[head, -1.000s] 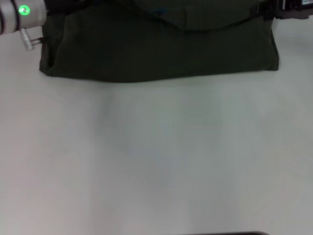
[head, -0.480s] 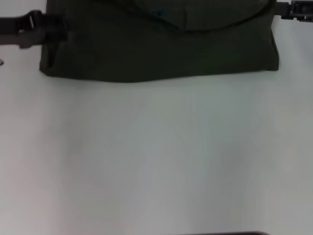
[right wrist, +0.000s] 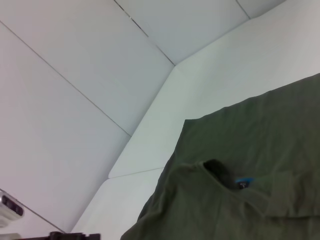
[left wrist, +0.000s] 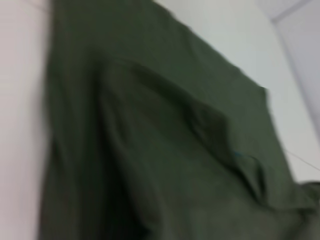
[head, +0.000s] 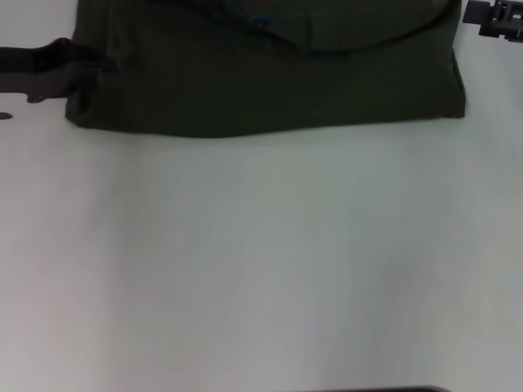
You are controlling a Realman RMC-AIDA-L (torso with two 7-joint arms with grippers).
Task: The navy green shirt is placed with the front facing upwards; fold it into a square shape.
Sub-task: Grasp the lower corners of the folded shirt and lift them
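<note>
The navy green shirt [head: 270, 77] lies folded into a wide band at the far edge of the white table, its plain side up and a bit of blue neck label [head: 263, 20] showing at the fold. My left gripper [head: 82, 69] comes in low from the left and hovers over the shirt's left edge near its front corner. My right gripper [head: 484, 18] sits at the far right, just off the shirt's right edge. The shirt [left wrist: 160, 150] fills the left wrist view. In the right wrist view the shirt [right wrist: 250, 175] shows its collar and blue label [right wrist: 243, 181].
Bare white table [head: 261, 261] stretches from the shirt toward me. A dark edge [head: 376, 389] shows at the bottom of the head view. White wall panels [right wrist: 75, 75] stand behind the table.
My left arm dropped and moved out to the left, so its gripper now hovers over the shirt's left edge. The right gripper drifted slightly outward to the right. The shirt has barely moved.
</note>
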